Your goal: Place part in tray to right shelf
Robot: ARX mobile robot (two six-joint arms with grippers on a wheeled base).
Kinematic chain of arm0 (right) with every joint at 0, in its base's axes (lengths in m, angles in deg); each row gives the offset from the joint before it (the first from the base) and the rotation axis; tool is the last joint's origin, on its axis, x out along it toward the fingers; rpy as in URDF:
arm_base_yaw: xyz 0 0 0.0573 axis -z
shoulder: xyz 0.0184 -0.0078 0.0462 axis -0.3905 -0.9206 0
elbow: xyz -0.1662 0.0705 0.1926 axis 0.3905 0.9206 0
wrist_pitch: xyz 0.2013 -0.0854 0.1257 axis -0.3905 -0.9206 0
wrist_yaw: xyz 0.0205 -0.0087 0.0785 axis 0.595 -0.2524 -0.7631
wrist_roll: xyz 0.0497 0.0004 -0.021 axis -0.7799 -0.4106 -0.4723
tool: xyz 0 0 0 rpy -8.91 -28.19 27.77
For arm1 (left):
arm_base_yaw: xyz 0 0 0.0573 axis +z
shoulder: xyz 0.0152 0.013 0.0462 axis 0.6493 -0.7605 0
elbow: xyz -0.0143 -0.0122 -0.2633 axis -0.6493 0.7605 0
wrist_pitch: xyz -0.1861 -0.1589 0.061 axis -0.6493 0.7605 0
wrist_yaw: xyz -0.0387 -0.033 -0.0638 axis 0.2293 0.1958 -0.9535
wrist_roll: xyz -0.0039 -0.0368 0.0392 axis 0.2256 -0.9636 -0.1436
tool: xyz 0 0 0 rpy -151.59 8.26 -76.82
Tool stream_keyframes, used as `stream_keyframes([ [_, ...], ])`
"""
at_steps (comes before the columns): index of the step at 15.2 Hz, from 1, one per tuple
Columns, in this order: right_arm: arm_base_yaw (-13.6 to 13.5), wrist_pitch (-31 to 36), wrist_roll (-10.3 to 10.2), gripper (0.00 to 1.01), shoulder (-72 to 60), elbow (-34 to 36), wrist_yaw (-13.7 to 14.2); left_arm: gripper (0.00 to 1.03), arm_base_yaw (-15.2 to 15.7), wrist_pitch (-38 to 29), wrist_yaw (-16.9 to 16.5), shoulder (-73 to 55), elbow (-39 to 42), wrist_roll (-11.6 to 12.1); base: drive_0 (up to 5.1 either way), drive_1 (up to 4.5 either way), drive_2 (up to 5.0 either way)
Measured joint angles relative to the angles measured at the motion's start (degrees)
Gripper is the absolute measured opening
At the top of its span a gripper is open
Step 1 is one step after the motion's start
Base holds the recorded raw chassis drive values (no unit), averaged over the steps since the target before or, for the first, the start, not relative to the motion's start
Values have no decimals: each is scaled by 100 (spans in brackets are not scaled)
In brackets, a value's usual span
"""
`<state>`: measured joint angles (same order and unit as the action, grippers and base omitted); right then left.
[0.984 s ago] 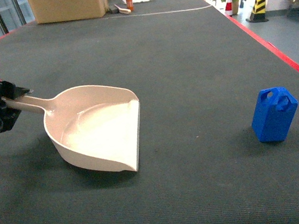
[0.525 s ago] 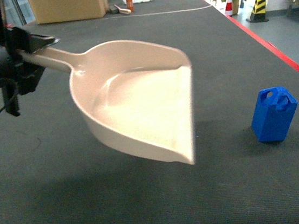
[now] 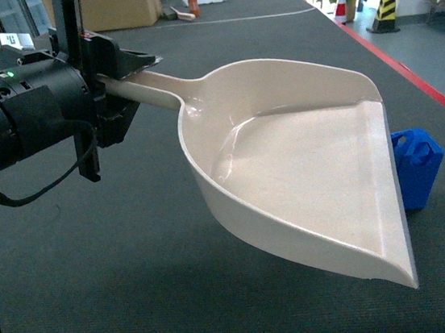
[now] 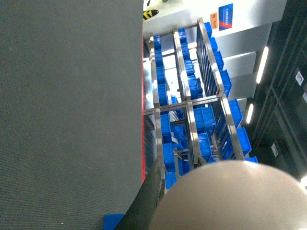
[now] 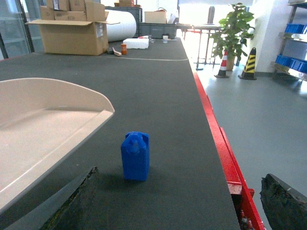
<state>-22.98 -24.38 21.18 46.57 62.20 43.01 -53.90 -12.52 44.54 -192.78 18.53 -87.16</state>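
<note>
The part [image 3: 419, 165] stands upright on the dark surface [image 3: 274, 54], toward its right side, near the red edge strip. In the head view the tray's [image 3: 303, 165] front lip overlaps the part's left side, so only its right portion shows there. In the right wrist view the part [image 5: 135, 155] is seen whole, standing alone with bare surface between it and the tray's [image 5: 43, 124] corner.

The tray is lifted clear of the surface and casts a shadow beneath it. Its long handle points up and to the left, and its open mouth faces the lower right, tilted slightly down.

The left hand [image 3: 118, 78] is clamped on the end of the handle, its black fingers closed above and below it. In the left wrist view the tray's [image 4: 230, 196] pale rounded underside fills the lower right corner, beside a dark finger [image 4: 146, 196].

Beyond the red edge in that view stands a steel rack [image 4: 192, 105] loaded with blue crates [image 4: 168, 134].

The right hand [image 5: 177, 201] shows only as two dark fingertips at the bottom corners of its own view, set wide apart with nothing between them.

At the far end of the surface sit a cardboard box [image 5: 69, 33] and a white roll [image 5: 124, 28]. A potted plant [image 5: 235, 28] and a striped cone [image 5: 249, 60] stand on the floor to the right.
</note>
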Motion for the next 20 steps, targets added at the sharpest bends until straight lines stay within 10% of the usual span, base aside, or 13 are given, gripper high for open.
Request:
stream_keyframes([
  [5,195,-872,52,98,-1047,-444,118,15,11,-11,17,0,2,11,0,0,0],
  [7,1141,-26,400,98,-2885,-927,-955,15,7,-4,7,0,2,13,0,0,0],
  [12,1971,273,1598,98,-5805,-2129,-2647,15,7,-7,15,0,2,13,0,0,0],
  [16,1652,166,2601,98,-7853,-3421,-3005,15,7,-11,11,0,2,13,0,0,0],
  [20,1322,586,2898,98,-9160,-4105,-2673,15,11,-11,15,0,2,11,0,0,0],
])
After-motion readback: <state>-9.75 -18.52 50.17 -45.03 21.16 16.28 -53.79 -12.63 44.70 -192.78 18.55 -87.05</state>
